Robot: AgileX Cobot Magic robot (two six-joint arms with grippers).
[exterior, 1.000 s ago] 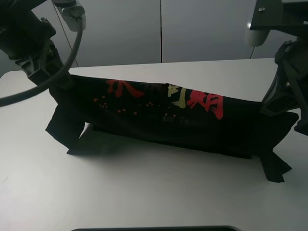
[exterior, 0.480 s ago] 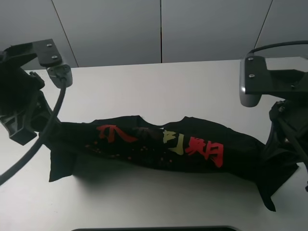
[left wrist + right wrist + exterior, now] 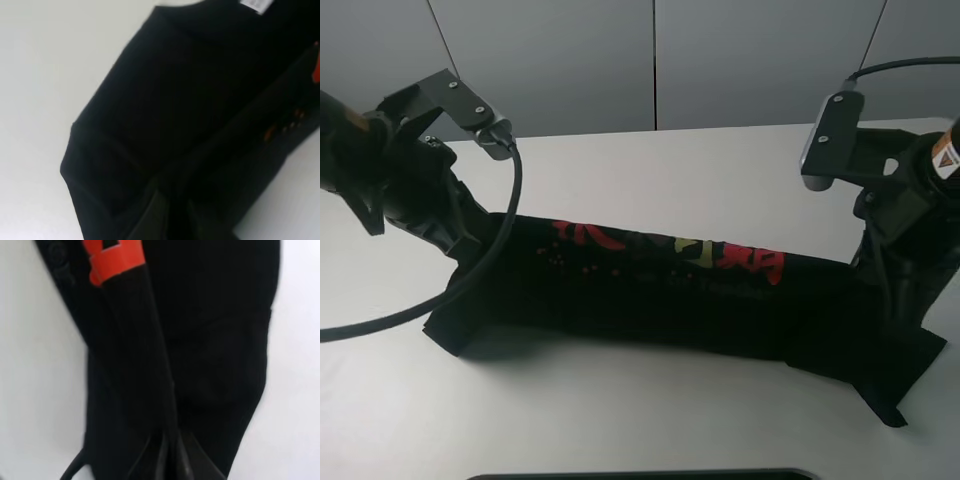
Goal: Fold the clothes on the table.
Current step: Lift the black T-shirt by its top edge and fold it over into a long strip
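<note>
Over the white smooth worktop, left jaws and right jaws pinch the black printed cotton T-shirt tight; an uneven pull could free it.

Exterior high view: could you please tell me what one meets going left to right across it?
left gripper → left red characters on the black T-shirt → yellow character → right red characters → right gripper
</note>
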